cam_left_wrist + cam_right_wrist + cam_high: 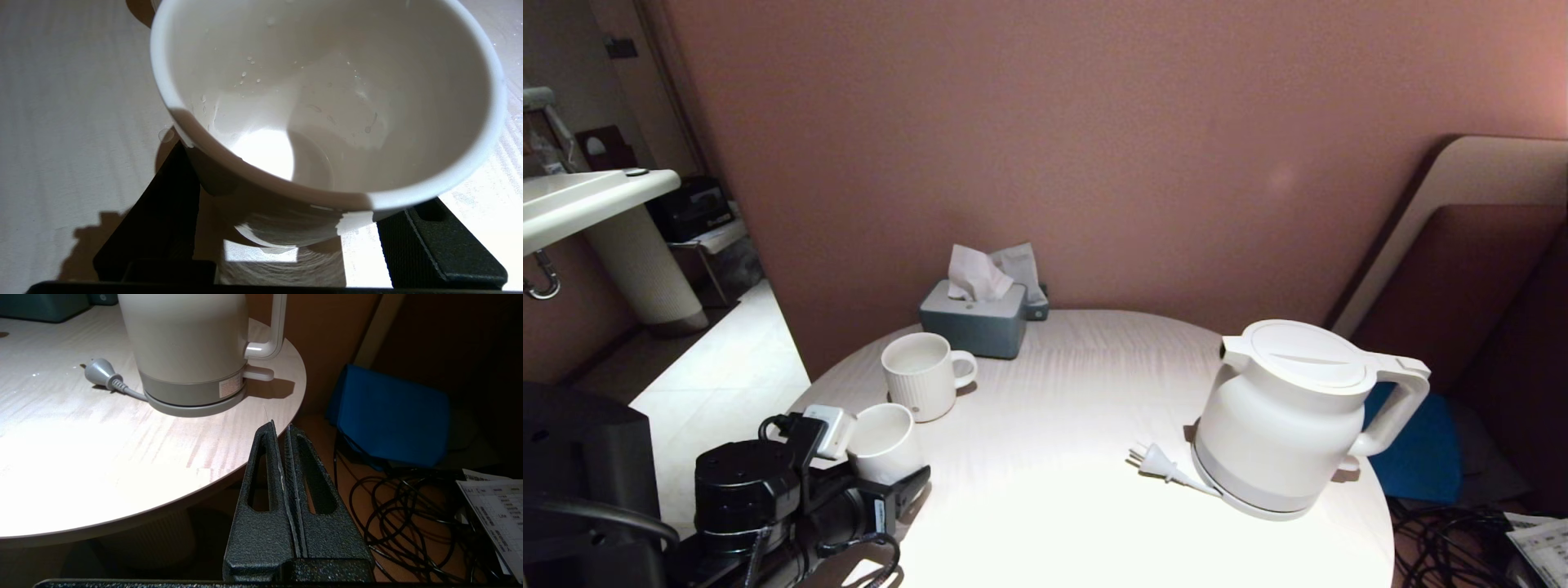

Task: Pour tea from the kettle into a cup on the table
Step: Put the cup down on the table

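Kettle point(1290, 416) sits on its grey base disc point(192, 408) at the table's point(1054, 490) right edge, plug point(1156, 461) lying beside it. I see my left gripper point(894, 482) clamped around the cup point(886, 441) at the table's left edge, droplets inside. My right gripper point(282, 435) hangs pressed closed, empty, off the table's right edge.

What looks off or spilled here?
The cup between the left gripper's fingers tilts off vertical, its inside speckled with droplets and only a thin film of liquid at the bottom. A few drops lie on the table beside it. The kettle sits upright on its base, plug loose.
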You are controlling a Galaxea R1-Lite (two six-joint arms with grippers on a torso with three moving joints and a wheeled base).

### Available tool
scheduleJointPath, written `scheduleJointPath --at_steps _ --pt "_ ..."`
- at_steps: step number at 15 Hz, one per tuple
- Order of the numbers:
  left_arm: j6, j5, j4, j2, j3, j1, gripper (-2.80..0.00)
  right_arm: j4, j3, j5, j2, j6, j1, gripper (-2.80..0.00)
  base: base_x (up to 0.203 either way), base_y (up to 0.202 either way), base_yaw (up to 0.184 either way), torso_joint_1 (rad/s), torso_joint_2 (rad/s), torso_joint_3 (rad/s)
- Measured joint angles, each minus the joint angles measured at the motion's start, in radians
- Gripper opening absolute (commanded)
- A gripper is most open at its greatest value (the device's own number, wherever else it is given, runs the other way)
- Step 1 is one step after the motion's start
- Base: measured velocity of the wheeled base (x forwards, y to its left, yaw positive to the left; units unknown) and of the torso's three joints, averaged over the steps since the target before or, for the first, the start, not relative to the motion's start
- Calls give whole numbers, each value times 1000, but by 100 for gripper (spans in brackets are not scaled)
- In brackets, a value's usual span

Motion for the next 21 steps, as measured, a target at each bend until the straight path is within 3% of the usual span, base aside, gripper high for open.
scheduleJointPath --at_steps 11,12,21 --pt "-7 0 -2 12 -1 0 -280 0 0 0 0 1 0 -280 0 0 0 0 0 0" --pt "-7 0 -1 11 -1 0 0 0 0 0 0 0 0 -280 0 0 0 0 0 0" --pt "-7 1 0 1 5 1 0 0 0 0 0 0 0 -280 0 0 0 0 0 0"
